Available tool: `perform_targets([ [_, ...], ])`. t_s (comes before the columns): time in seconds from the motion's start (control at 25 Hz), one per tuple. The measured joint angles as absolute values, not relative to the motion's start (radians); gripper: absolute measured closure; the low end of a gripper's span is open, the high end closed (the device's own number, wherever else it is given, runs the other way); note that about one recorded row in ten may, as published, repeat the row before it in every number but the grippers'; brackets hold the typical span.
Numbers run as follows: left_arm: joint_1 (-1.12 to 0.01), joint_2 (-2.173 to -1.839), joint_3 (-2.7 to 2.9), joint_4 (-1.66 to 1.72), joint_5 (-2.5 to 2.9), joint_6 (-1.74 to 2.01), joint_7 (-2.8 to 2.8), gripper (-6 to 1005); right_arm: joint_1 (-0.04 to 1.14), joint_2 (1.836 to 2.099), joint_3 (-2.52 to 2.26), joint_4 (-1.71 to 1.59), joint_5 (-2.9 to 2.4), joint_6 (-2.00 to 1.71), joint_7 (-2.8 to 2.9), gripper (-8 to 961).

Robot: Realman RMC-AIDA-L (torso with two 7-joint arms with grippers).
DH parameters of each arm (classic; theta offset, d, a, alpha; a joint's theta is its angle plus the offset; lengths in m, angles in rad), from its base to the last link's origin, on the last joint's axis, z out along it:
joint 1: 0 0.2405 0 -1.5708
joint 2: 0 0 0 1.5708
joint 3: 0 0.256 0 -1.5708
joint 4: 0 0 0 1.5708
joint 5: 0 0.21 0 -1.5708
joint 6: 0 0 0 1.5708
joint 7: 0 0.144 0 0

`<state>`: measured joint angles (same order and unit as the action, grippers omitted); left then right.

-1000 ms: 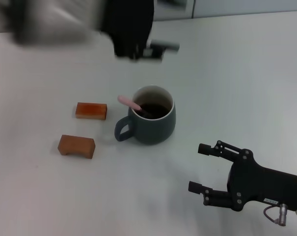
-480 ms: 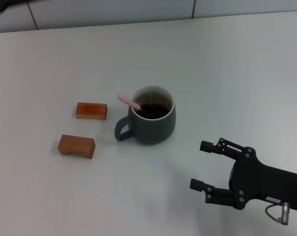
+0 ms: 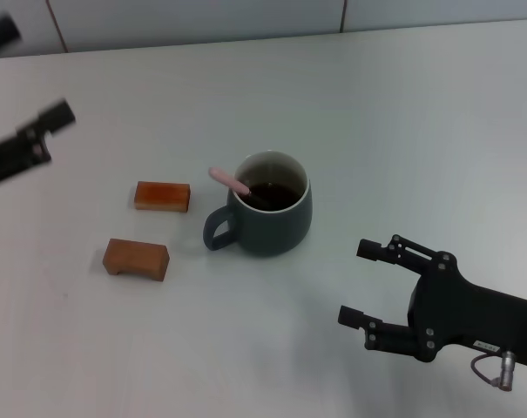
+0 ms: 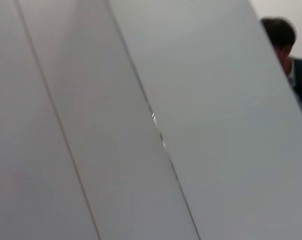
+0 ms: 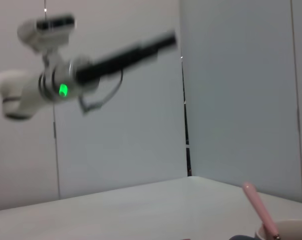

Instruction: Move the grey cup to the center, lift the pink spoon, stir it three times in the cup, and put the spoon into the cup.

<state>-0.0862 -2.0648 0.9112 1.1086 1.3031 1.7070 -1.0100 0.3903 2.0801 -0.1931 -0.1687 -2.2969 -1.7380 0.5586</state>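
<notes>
Right hand (image 3: pixel 361 283) open, pink spoon (image 3: pixel 231 184) in grey cup (image 3: pixel 272 218)

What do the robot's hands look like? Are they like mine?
Not like yours. The right gripper is black, with two thin straight fingers on a chunky black block, tiny screws, a small label and a grey cable loop. The left gripper is also black and thin. Its arm is white with a green light.

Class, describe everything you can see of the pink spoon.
The spoon is slim, with a pale pink handle. It stands tilted in the cup, its lower end sunk in dark liquid, so the bowl is hidden. The handle leans on the pale rim above the cup's loop handle and sticks out beyond it. No pincer touches it.
</notes>
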Motion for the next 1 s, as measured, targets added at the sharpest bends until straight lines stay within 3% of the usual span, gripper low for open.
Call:
perform_targets([
  [0.28,-0.074,-2.062,0.91,0.792,1.348,1.712,-0.766,209,0.396,2.08,-0.193,-0.169,-2.29,-1.74,0.557,120],
  [1.0,-0.134,-2.065,0.921,0.439,1.443,1.653,-0.554,210,0.397,2.082,-0.193,-0.164,-2.263,-1.739,0.55,120],
])
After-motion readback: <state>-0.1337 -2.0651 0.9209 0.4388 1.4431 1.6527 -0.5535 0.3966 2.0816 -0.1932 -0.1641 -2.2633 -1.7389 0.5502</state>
